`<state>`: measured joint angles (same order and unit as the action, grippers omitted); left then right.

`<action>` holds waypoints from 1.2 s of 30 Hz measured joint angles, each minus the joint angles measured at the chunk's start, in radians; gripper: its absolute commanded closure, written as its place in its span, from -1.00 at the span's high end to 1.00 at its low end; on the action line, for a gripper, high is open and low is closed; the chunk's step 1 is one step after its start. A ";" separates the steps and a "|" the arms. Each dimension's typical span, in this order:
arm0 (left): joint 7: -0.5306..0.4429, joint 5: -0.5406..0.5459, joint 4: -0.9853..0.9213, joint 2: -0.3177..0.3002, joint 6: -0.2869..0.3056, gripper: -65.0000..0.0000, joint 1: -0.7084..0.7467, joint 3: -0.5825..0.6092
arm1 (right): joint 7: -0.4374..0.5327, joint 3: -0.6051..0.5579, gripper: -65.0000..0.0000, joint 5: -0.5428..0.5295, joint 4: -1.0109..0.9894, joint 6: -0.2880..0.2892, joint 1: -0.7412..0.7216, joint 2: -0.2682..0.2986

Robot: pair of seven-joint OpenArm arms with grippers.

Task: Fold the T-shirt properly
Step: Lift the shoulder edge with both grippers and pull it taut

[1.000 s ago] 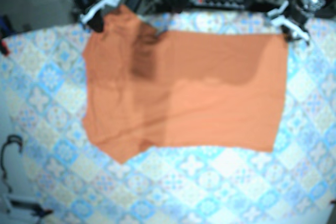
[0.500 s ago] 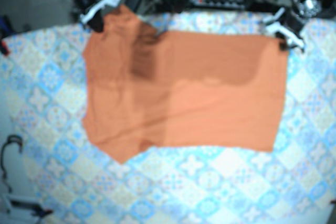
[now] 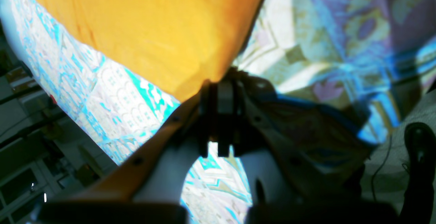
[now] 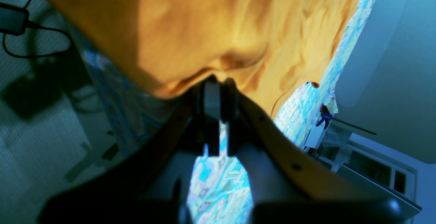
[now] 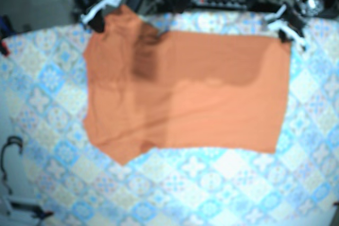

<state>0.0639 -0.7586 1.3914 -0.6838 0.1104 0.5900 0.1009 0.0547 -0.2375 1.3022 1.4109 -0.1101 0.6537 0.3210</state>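
Across patterned table (image 5: 212, 189), left to right, far edge. Item 1: right fingers (image 4: 212, 101), one pair, closed, pinching bunched edge of T-shirt (image 5: 212, 93). Item 2: T-shirt, one, orange, spread flat mid-table, darker shadow along far side. Item 3: left fingers (image 3: 224, 96), one pair, closed on T-shirt's far-right corner.

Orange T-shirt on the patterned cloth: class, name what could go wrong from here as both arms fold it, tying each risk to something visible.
1. The fingers of the left gripper pinch only the very corner of the orange fabric T-shirt; it may slip out when pulled.
2. Fabric bunches at the right gripper, so wrinkles could carry into the fold.
3. In the base view the shirt's lower edge juts out on one side, so edges may misalign.
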 measured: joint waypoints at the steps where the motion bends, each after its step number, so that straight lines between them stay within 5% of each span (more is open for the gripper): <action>1: 0.000 0.000 0.000 0.000 0.000 -1.00 0.000 0.000 | -0.004 0.000 -1.00 0.000 0.000 0.000 0.000 0.000; 22: -0.018 0.067 0.092 -0.048 -0.003 -1.00 0.105 -0.032 | -0.005 0.033 -1.00 0.000 0.017 0.001 0.037 0.005; 27: 0.007 0.084 0.092 -0.076 0.000 -1.00 0.137 -0.059 | -0.011 0.035 -1.00 -0.106 0.053 0.035 0.065 0.043; 36: -0.007 0.086 0.100 -0.070 -0.001 -1.00 0.189 -0.059 | -0.002 0.109 -1.00 -0.117 0.056 0.077 0.119 0.060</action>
<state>0.0566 -0.6724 1.4914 -0.7536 0.1093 0.7788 0.0422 0.0528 -0.1284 1.1847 1.4673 -0.0334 0.7731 0.3813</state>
